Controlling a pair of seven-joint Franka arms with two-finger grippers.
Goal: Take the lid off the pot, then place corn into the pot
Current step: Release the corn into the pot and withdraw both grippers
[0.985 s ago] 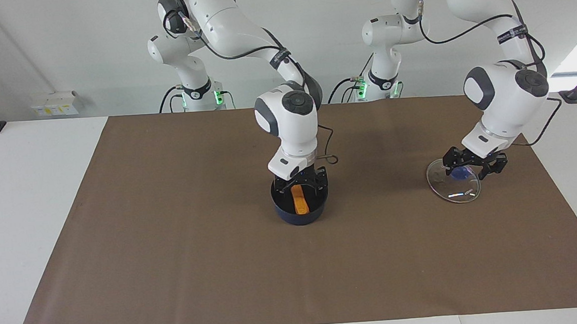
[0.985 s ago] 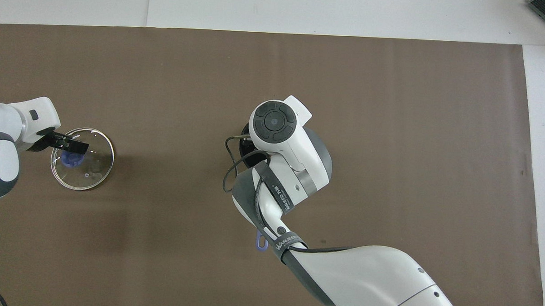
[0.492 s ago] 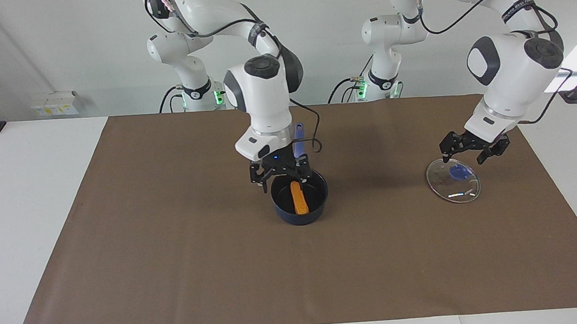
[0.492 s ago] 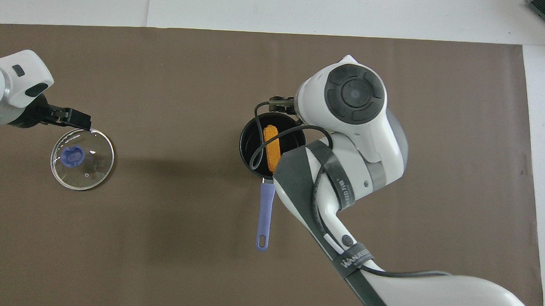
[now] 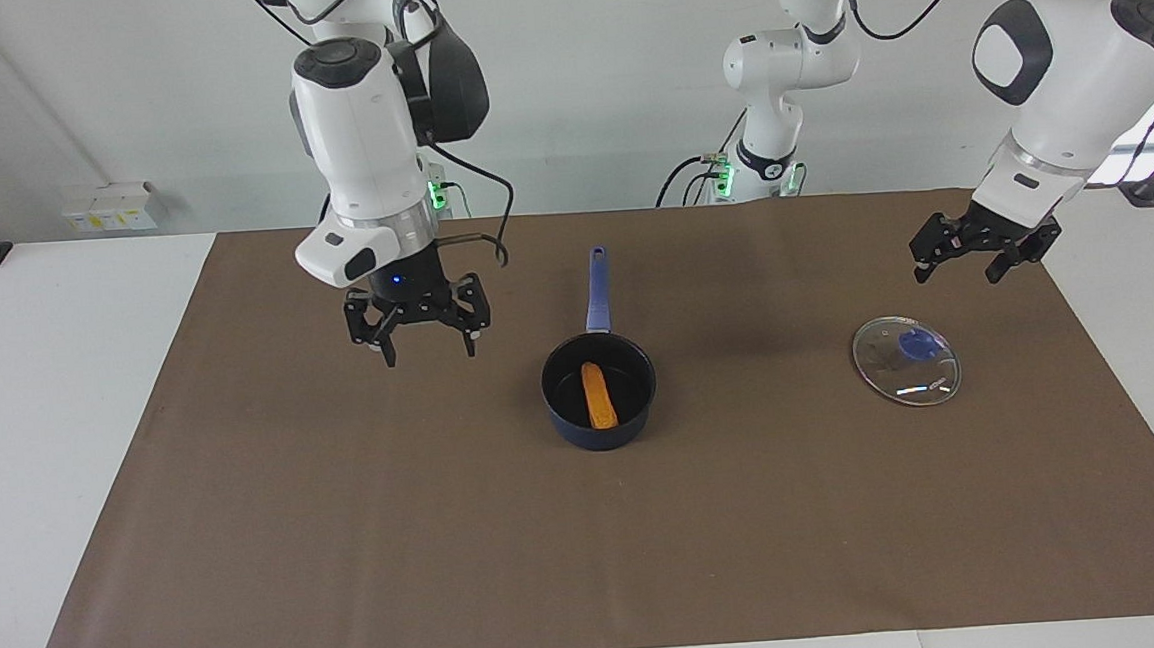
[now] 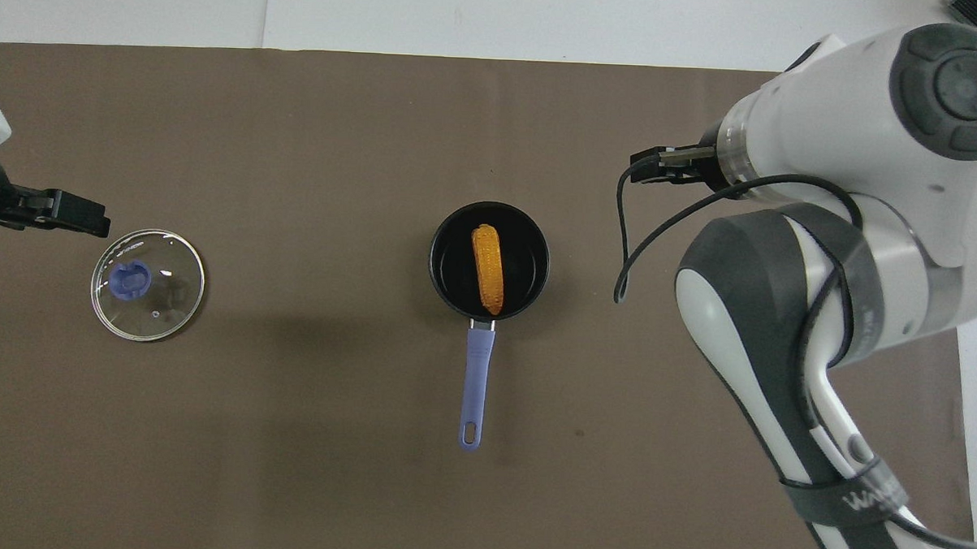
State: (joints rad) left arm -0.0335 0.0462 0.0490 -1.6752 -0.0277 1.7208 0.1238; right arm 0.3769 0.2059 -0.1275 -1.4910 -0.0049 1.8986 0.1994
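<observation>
The pot [image 5: 599,433] stands uncovered in the middle of the brown mat, its blue handle [image 5: 596,288] pointing toward the robots. The corn [image 5: 597,396] lies inside it; it also shows in the overhead view [image 6: 487,268], in the pot [image 6: 456,261]. The lid [image 5: 906,360] lies flat on the mat toward the left arm's end, blue knob up, as the overhead view [image 6: 148,284] also shows. My right gripper [image 5: 426,348] [image 6: 651,165] is open and empty, raised over bare mat beside the pot. My left gripper [image 5: 956,269] [image 6: 84,216] is open and empty, raised over the mat beside the lid.
The brown mat [image 5: 350,538] covers most of the white table [image 5: 40,397]. A small white box [image 5: 109,207] sits at the table's edge near the wall, at the right arm's end. A black cable hangs from the right wrist [image 6: 627,255].
My right gripper rose from the pot and swung away toward its own end. My left gripper rose off the lid's knob and pulled away.
</observation>
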